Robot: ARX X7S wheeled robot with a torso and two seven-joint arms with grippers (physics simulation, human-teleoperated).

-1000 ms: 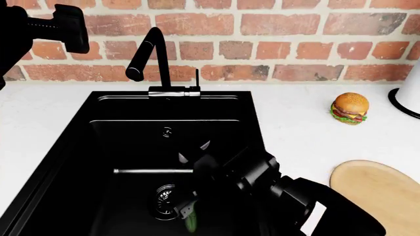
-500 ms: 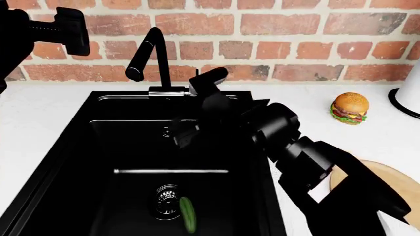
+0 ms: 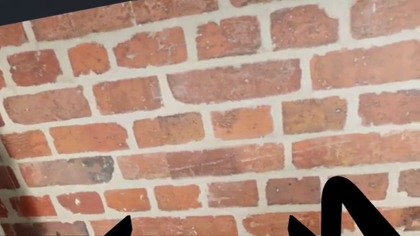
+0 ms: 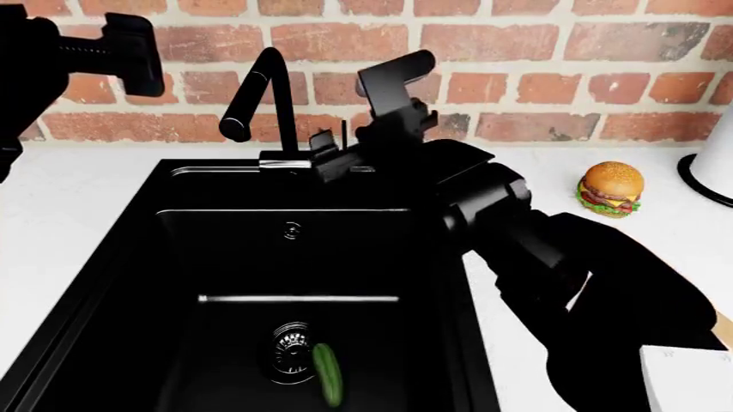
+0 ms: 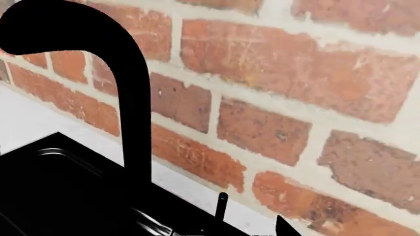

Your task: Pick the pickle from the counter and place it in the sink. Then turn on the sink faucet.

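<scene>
The dark-green pickle (image 4: pixel 328 375) lies on the floor of the black sink (image 4: pixel 172 257), beside the round drain (image 4: pixel 288 349), with nothing touching it. The black faucet (image 4: pixel 254 94) stands at the sink's back rim, its thin lever (image 4: pixel 343 136) upright. My right gripper (image 4: pixel 364 120) is open around that lever, one finger to its left and one to its right. In the right wrist view the faucet (image 5: pixel 131 98) rises close by. There the lever (image 5: pixel 222 204) stands within the right gripper (image 5: pixel 203 231). My left gripper (image 4: pixel 124 51) hangs high at the left, open (image 3: pixel 208 231) and facing bricks.
A small burger (image 4: pixel 610 189) sits on the white counter (image 4: pixel 538 215) to the right. A white object with a black base (image 4: pixel 712 159) stands at the right edge. The brick wall (image 4: pixel 516 43) runs close behind the faucet. My right forearm covers the wooden board.
My right gripper rose out of the basin, leaving the pickle by the drain, and moved back and up to the faucet lever. The left arm stayed put.
</scene>
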